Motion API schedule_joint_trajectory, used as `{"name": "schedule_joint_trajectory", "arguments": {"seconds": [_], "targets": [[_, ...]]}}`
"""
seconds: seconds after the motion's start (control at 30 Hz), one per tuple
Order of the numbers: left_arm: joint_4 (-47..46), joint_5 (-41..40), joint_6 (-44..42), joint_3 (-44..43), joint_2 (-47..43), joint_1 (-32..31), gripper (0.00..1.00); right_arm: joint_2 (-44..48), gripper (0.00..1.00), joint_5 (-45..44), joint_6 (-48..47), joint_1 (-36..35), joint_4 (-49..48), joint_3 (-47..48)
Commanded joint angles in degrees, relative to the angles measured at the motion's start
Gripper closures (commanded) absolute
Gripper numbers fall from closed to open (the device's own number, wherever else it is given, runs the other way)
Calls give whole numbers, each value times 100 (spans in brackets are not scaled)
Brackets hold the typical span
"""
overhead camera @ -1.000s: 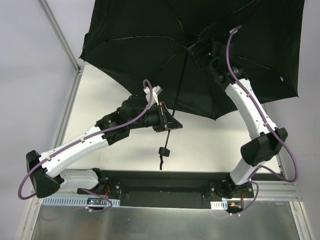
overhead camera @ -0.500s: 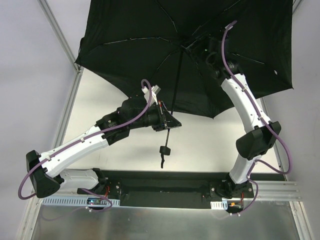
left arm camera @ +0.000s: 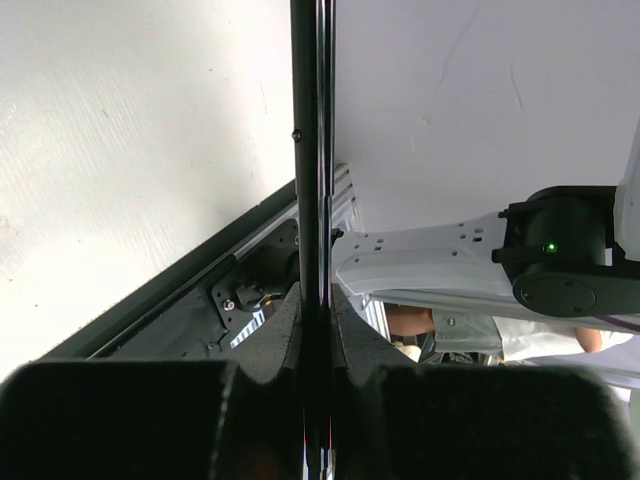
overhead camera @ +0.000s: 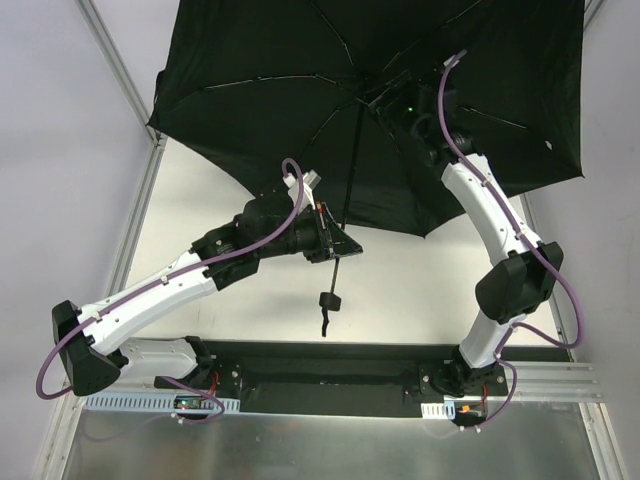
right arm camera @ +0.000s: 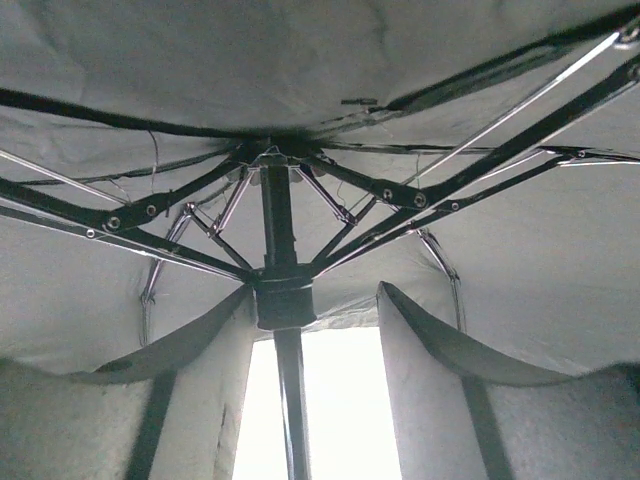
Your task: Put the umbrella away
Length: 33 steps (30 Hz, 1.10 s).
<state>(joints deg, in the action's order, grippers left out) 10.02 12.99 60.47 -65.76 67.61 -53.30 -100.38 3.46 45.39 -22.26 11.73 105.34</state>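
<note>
Pale bench [overhead camera: 420, 280], grey walls, an aluminium frame post [overhead camera: 125, 80] at the left.

Top view: the umbrella [overhead camera: 280, 80] was fully open and held in the air over the far half of the bench. The top of the frame cut off its canopy. The left tool [overhead camera: 335, 245] pinched the thin shaft low down, just above the knob handle [overhead camera: 326, 299]. The wrist cord [overhead camera: 323, 325] hung free. The right tool [overhead camera: 385, 100] sat up under the canopy near the hub, black on black, so its jaws were unreadable from here.

Left wrist view: the fingers were pressed together on the shaft [left arm camera: 305, 150], with no gap showing.

Right wrist view: the fingers were spread either side of the shaft, with the runner [right arm camera: 283, 300] between them. One finger lay close to it; contact could not be told. The ribs [right arm camera: 150, 210] were splayed and the fabric taut.

Judgement: light, but broad and top-heavy. The smooth, thin shaft would likely twist or slide in a pinch. The ribs looked slender and easily bent, and the cloth soft. The runner seemed the place to take hold for collapsing. No release catch was seen, and the canopy's far edge was hidden.
</note>
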Motion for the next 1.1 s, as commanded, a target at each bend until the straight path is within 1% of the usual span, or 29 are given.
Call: {"name": "schedule_joint_trajectory", "arguments": {"seconds": [0.0,0.2,0.23,0.27,0.3,0.33,0.4,0.47,0.53,0.67,0.73,0.77,0.87,0.93,1.0,1.07], "targets": [[123,133,-97,-209,6,-75,100,37,47,128,102,46,-390,311],[123,142,-114,-236,33,-75,100,-473,51,93,199,46,-189,1048],[132,151,-114,-236,33,-67,100,-544,55,102,207,38,-110,1181],[123,133,-123,-236,15,-75,100,-614,68,215,138,38,-144,1269],[132,90,-123,-236,-2,-67,100,-675,92,303,-54,46,-153,1392],[140,28,-114,-218,-37,-75,100,-702,100,260,-195,29,47,1532],[254,-165,-79,-192,-116,-32,100,-685,100,347,-512,11,416,1796],[360,-323,-44,-140,-213,82,100,-641,100,767,-697,11,1100,1990],[413,-272,26,-96,-249,328,100,-257,100,1138,-794,-76,1401,1501],[448,-69,9,-252,-126,820,100,833,100,1525,-795,-480,1097,-220],[466,1,-79,-445,32,935,100,1203,100,1893,-523,-560,701,-889],[483,45,-114,-551,120,987,100,1353,100,1956,-461,-638,673,-1075],[518,159,-211,-850,418,1006,100,1748,100,1878,-356,-762,629,-1533],[553,247,-211,-947,585,997,100,1933,100,1799,-189,-675,568,-1700],[580,361,-237,-1000,674,988,100,1996,100,1693,-144,-552,603,-1614],[693,423,-386,-1062,674,936,100,1987,100,1387,-275,-473,813,-1351]]}}
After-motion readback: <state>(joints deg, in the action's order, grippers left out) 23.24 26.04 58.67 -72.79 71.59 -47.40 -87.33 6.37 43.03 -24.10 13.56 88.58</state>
